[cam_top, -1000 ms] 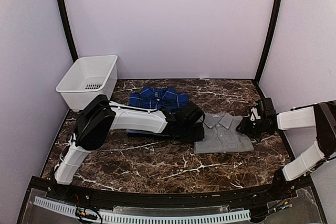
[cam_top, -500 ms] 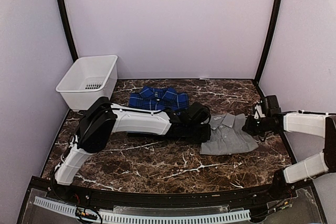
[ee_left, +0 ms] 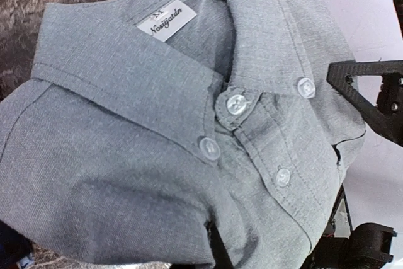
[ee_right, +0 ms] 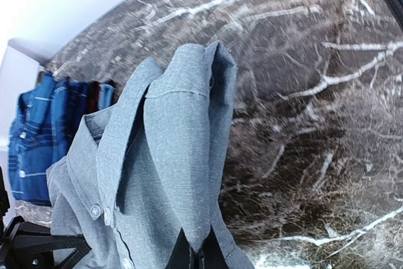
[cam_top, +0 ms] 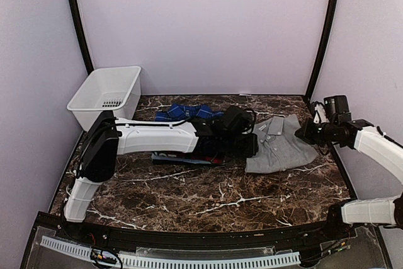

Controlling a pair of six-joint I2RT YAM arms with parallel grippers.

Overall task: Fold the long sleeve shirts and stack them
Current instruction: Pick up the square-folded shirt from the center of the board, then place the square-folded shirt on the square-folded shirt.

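Clamps left claw [cam_top: 252, 146] shut on the left edge of the light grey shirt [cam_top: 281, 149], and right claw [cam_top: 303, 133] shut on its right edge. Holds the shirt, folded and buttoned, between the two claws over the right half of the counter [cam_top: 214, 196], near the right edge. Tilts it, right side raised, collar toward the back edge; cannot tell whether the lower hem touches the counter.

Shows, from the left wrist, the shirt [ee_left: 157, 155] filling the view: collar turned down, white neck label inside, pale buttons at the collar tips and on the placket.

Shows, from the right wrist, the right claw [ee_right: 196, 255] pinching a doubled fold of the shirt [ee_right: 176, 149] at the bottom of the view, cloth rising from the fingertips with the marbled counter [ee_right: 327, 124] behind.

Finds the dark blue plaid shirt [cam_top: 189, 113] lying near the back edge, left of the grey one and partly hidden behind the left arm; catches the same plaid shirt [ee_right: 38, 130] at the left of the right wrist view.

Hides most of a thin strip of cloth [cam_top: 179, 158] under the left forearm, too little to name.

Places a white plastic basket [cam_top: 106, 96] at the back left corner, apart from both shirts.
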